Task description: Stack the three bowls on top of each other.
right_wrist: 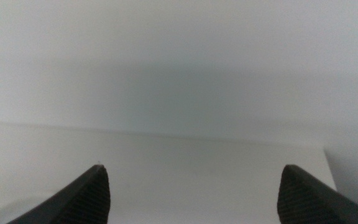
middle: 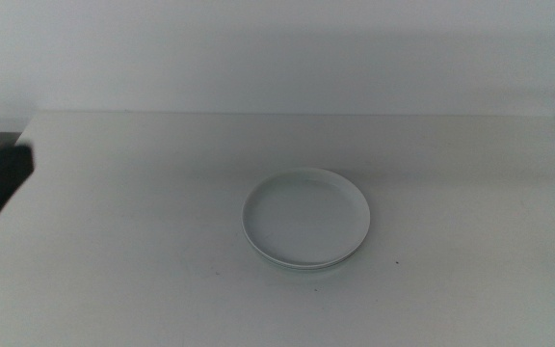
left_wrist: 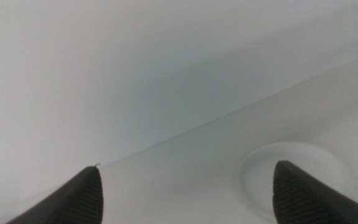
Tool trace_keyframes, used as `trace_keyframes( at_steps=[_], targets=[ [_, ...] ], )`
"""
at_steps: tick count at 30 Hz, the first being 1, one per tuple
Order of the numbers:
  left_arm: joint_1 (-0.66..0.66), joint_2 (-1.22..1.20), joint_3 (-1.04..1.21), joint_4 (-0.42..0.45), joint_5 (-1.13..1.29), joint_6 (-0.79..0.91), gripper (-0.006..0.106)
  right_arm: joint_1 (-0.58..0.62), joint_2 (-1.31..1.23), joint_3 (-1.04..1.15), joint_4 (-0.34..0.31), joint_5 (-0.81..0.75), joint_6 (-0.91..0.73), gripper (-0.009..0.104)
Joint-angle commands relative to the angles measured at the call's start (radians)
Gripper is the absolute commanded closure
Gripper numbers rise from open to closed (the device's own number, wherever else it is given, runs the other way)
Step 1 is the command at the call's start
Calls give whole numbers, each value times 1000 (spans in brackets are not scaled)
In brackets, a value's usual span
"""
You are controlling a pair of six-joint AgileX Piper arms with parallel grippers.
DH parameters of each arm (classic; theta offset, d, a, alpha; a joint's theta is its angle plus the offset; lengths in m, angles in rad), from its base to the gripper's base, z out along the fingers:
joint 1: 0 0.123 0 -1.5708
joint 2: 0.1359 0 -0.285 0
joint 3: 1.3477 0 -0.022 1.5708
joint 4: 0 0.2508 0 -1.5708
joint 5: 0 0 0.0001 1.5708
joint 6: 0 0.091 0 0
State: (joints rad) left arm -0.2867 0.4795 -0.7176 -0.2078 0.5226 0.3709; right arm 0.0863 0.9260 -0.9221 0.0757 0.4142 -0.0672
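I see the bowls (middle: 305, 218) stacked just right of frame centre on the table (middle: 143, 280), my left hand (left_wrist: 185, 186) wide open and empty at left edge, right hand (right_wrist: 191, 190) likewise spread, holding nothing

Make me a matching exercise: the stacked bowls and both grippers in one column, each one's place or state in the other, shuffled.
1. stacked bowls
2. left gripper
3. right gripper

A. open, outside the middle view
B. centre of the table
C. open, at the middle view's left edge, bowls in its wrist view

Pairs: 1-B, 2-C, 3-A
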Motion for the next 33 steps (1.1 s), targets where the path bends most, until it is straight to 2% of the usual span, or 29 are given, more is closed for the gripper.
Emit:
trace_keyframes(
  at_steps=[1, 10, 17, 22, 23, 25, 27, 29, 33],
  targets=[
    [52, -59, 81, -9, -54, -3, 7, -7, -3, 5, -11, -59, -17, 3],
    [259, -237, 280, -25, -88, -3, 7, -7, -3, 5, -11, -21, -13, 3],
    [282, -359, 349, -113, -102, -3, 7, -7, -3, 5, -11, -24, -13, 3],
    [282, -410, 399, -113, -99, -3, 7, -7, -3, 5, -11, -24, -13, 3],
    [282, -418, 408, -101, -108, -17, 7, -7, -3, 5, -11, -24, -13, 3],
    [282, -418, 418, -64, -123, -160, 7, -7, -3, 5, -11, -24, -13, 3],
    [282, -418, 428, 23, -135, -277, 7, -7, -3, 5, -11, -24, -13, 3],
    [282, -418, 428, 60, -138, -286, 7, -7, -3, 5, -11, -24, -13, 3],
    [282, -418, 428, 60, -146, -293, 7, -7, -3, 5, -11, -24, -13, 3]
  ],
)
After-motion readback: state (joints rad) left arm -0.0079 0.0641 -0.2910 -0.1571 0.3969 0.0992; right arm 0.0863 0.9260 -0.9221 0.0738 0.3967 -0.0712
